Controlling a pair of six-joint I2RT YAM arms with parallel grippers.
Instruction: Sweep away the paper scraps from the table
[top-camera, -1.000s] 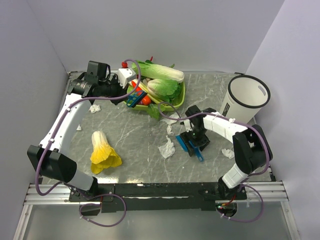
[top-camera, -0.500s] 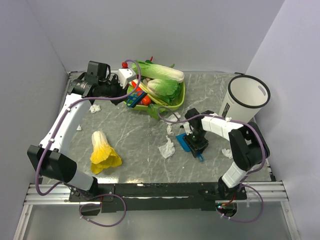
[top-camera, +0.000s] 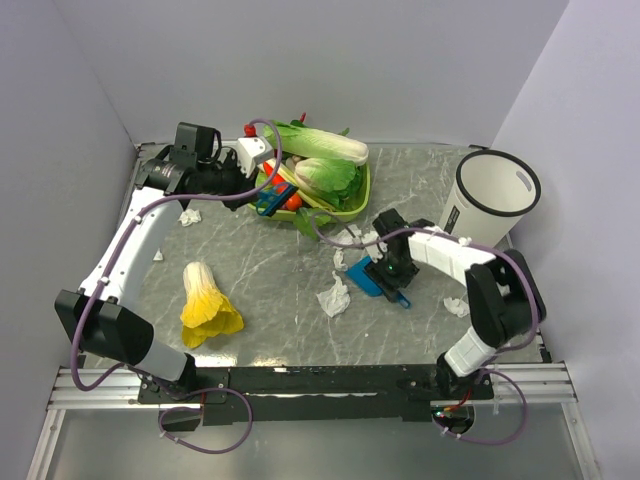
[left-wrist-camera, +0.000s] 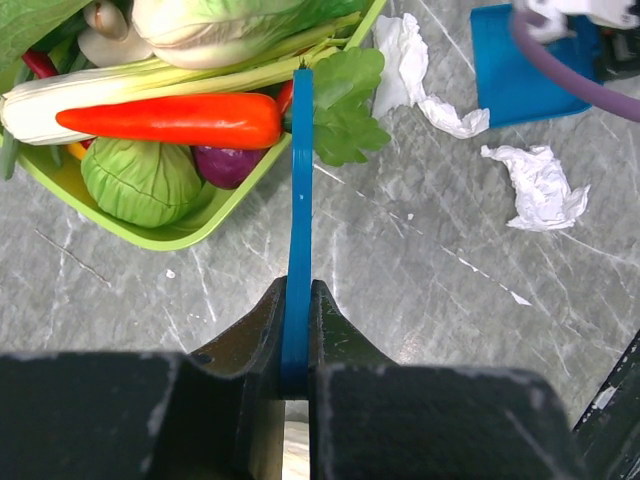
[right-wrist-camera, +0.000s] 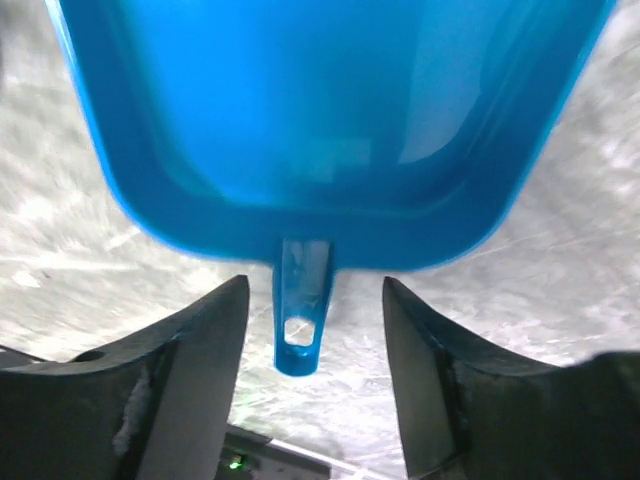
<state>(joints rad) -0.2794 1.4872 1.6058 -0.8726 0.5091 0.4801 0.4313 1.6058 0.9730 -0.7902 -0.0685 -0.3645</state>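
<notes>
Several white paper scraps lie on the grey-green marble table (top-camera: 262, 272): one (top-camera: 334, 296) left of the blue dustpan (top-camera: 372, 280), one (top-camera: 346, 238) by the basket, one (top-camera: 190, 216) at the far left, one (top-camera: 456, 307) at the right. My right gripper (top-camera: 392, 272) is open above the dustpan's handle (right-wrist-camera: 303, 312), which lies between the jaws untouched. My left gripper (top-camera: 262, 192) is shut on a thin blue brush (left-wrist-camera: 298, 200), held edge-on beside the basket. Scraps (left-wrist-camera: 543, 186) and the dustpan (left-wrist-camera: 525, 70) show in the left wrist view.
A green basket (top-camera: 362, 200) of vegetables stands at the back centre. A white bin (top-camera: 495, 198) stands at the back right. A yellow-and-white leafy vegetable (top-camera: 205, 300) lies front left. A metal rail edges the table in front.
My right gripper has shifted a little toward the far side over the dustpan, and the dustpan has moved slightly with its handle turned. The left arm has not moved.
</notes>
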